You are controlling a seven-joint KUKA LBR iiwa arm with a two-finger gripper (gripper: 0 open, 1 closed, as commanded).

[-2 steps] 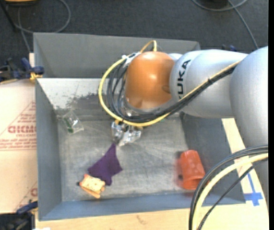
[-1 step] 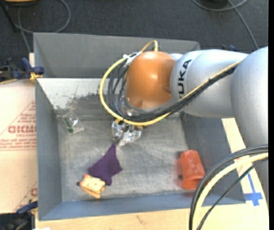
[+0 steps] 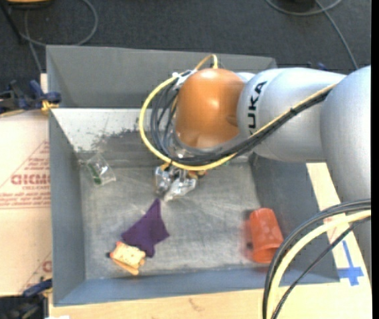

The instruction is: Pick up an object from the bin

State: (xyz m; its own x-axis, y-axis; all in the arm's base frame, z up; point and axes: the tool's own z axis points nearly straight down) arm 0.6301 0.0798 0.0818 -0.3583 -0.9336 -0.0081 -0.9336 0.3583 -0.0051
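While the arm reached in from the right, its gripper (image 3: 173,183) hung low over the middle of the bin (image 3: 70,198), tucked beneath the orange wrist cover (image 3: 206,108) and its looped cables. How wide the gripper stood could not be told from this angle, nor whether it had hold of anything; the metal parts ran together under the cover.

Nearest to it was a purple cloth (image 3: 147,229), crumpled into a rough wedge. The cloth's narrow upper tip pointed up at the gripper and seemed to end just beside it, perhaps touching, while its broad end lay toward the front wall. A tan block (image 3: 127,258) sat against that broad end at the front left. A clear packet with a green mark (image 3: 99,171) lay well apart near the left wall, and an orange-red cup (image 3: 263,235) lay on its side well apart to the right.

Judged from this, the cloth was the likely pick, and the step in hand was the grasp itself. Doing it well would have meant coming straight down on the bunched upper part, where folds give something to pinch, rather than on the thin tip, which could slip free. Closing firmly before lifting, then rising vertically, would have kept the trailing end from dragging the tan block along.
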